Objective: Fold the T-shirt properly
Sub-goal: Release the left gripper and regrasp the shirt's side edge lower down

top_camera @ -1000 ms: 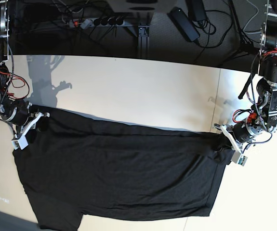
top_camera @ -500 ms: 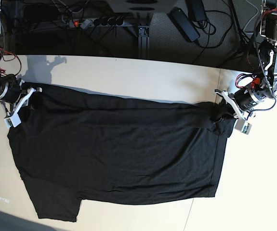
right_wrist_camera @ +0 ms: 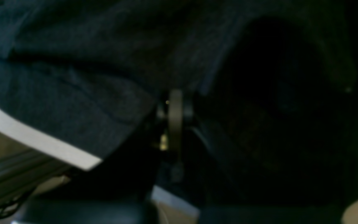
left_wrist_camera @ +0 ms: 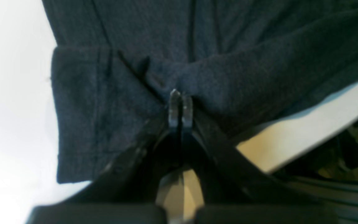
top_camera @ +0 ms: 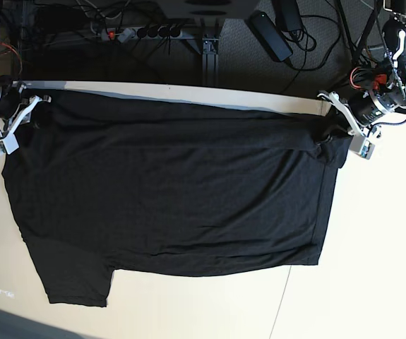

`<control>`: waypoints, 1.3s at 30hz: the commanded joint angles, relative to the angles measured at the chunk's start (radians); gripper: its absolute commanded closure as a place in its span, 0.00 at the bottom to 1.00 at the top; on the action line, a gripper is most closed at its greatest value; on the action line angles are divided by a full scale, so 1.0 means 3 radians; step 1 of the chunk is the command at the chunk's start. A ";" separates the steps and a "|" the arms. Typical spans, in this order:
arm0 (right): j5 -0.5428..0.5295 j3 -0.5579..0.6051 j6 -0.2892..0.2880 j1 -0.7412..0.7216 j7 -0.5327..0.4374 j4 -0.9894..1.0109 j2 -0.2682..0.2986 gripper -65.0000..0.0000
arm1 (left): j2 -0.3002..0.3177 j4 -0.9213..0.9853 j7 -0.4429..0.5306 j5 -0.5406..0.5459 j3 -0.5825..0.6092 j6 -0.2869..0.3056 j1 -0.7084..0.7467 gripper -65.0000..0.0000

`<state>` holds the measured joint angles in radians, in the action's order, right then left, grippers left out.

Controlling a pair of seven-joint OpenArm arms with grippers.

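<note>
Two arms hold the T-shirt [top_camera: 174, 191] stretched across the counter [top_camera: 372, 282], its top edge lying along the counter's far rim toward 12 o'clock. At 2 o'clock in the base view, the left gripper [top_camera: 338, 128] has its fingers clenched on a bunched corner of the black fabric; the left wrist view shows the two fingertips [left_wrist_camera: 174, 105] pressed together with cloth gathered around them, a hemmed flap hanging toward 9 o'clock. At 10 o'clock, the right gripper [top_camera: 34, 111] pinches the opposite corner, its fingers also clamped on fabric in the dim right wrist view. One sleeve sticks out toward 7 o'clock. Cables and a power strip [top_camera: 142, 32] lie on the dark floor beyond the counter.
</note>
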<state>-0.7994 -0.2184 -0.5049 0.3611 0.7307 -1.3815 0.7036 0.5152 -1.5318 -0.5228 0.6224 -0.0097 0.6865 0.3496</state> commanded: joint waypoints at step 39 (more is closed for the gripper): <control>0.0291 -0.0045 -0.0200 0.0083 0.0251 -0.0014 0.0100 1.00 | -0.0131 0.2309 -0.0525 0.0629 -0.0121 -0.0331 -0.2401 0.50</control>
<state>-0.7719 -0.2310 -0.5053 0.3763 0.7452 -1.3918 0.7174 0.4614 -0.8268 -0.6750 0.8249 -0.0429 0.5823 -0.3481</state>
